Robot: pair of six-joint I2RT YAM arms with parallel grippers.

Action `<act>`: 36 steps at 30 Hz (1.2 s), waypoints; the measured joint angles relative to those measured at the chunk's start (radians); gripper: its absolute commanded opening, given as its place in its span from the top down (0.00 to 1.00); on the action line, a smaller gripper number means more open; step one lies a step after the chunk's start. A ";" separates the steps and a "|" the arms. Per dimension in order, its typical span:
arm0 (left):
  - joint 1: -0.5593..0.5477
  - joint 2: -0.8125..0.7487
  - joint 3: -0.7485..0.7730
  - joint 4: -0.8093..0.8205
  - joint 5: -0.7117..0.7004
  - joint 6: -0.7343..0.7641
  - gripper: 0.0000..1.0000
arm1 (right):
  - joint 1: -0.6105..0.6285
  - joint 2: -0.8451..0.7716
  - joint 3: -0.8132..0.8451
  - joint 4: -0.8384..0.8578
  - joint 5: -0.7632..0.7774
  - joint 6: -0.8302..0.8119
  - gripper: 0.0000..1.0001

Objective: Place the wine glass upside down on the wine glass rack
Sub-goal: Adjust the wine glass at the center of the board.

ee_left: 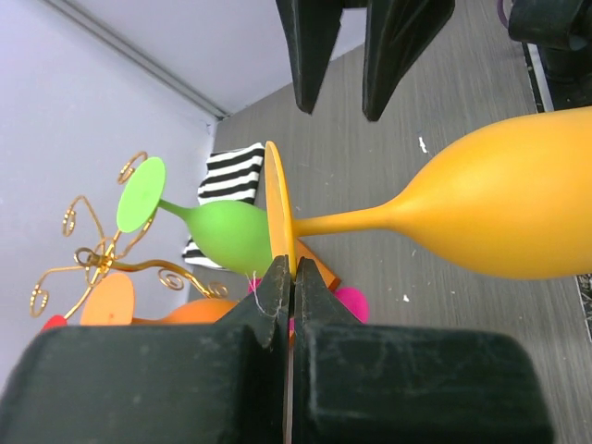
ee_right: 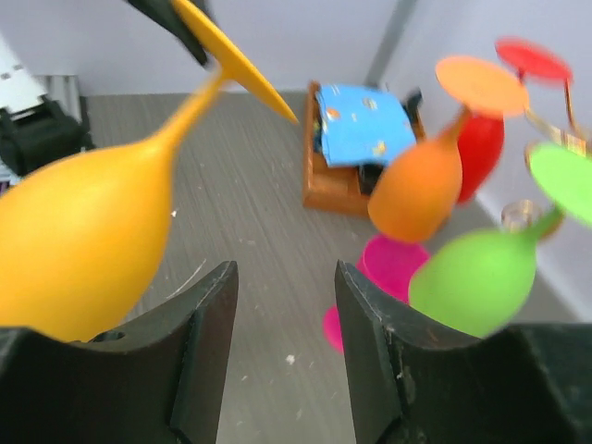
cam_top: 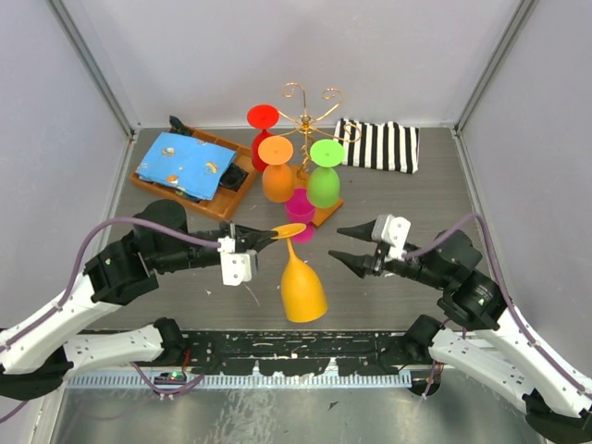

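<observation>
Grey wood-grain table (cam_top: 416, 194), pale walls (cam_top: 277, 55), left gripper (cam_top: 268, 236) pinching yellow wine glass (cam_top: 302, 289) foot — right gripper (cam_top: 335, 243) released.

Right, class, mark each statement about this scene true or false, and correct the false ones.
1. The left gripper pinches the yellow wine glass by its foot. True.
2. The right gripper grips its bowl. False: it is open, holding nothing.
3. The red glass, orange glass and green glass hang foot-up on the wine glass rack. True.
4. The striped cloth lies in the wooden tray. False: it lies on the table; the tray holds a blue cloth.
</observation>
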 measured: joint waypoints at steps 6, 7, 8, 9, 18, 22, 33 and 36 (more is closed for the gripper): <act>-0.086 0.039 0.040 -0.008 -0.103 0.028 1.00 | 0.000 0.028 0.028 -0.168 0.275 0.309 0.42; -0.114 0.051 0.041 -0.009 -0.130 0.039 1.00 | 0.000 0.040 0.040 -0.201 0.299 0.351 0.42; -0.136 0.061 0.042 -0.010 -0.156 0.048 1.00 | 0.000 0.053 0.051 -0.232 0.316 0.389 0.42; -0.159 0.075 0.042 -0.011 -0.182 0.056 1.00 | 0.000 0.061 0.059 -0.256 0.321 0.418 0.42; -0.261 0.184 0.045 0.002 -0.350 0.135 1.00 | 0.000 0.004 0.072 -0.286 0.325 0.560 0.43; -0.278 0.212 0.050 0.042 -0.403 0.154 1.00 | 0.000 -0.054 0.064 -0.224 0.320 0.581 0.42; -0.291 0.266 0.085 0.101 -0.474 0.171 1.00 | 0.000 -0.032 0.051 -0.234 0.379 0.663 0.00; -0.291 0.262 0.085 0.107 -0.486 0.171 1.00 | 0.000 -0.009 0.078 -0.320 0.405 0.700 0.00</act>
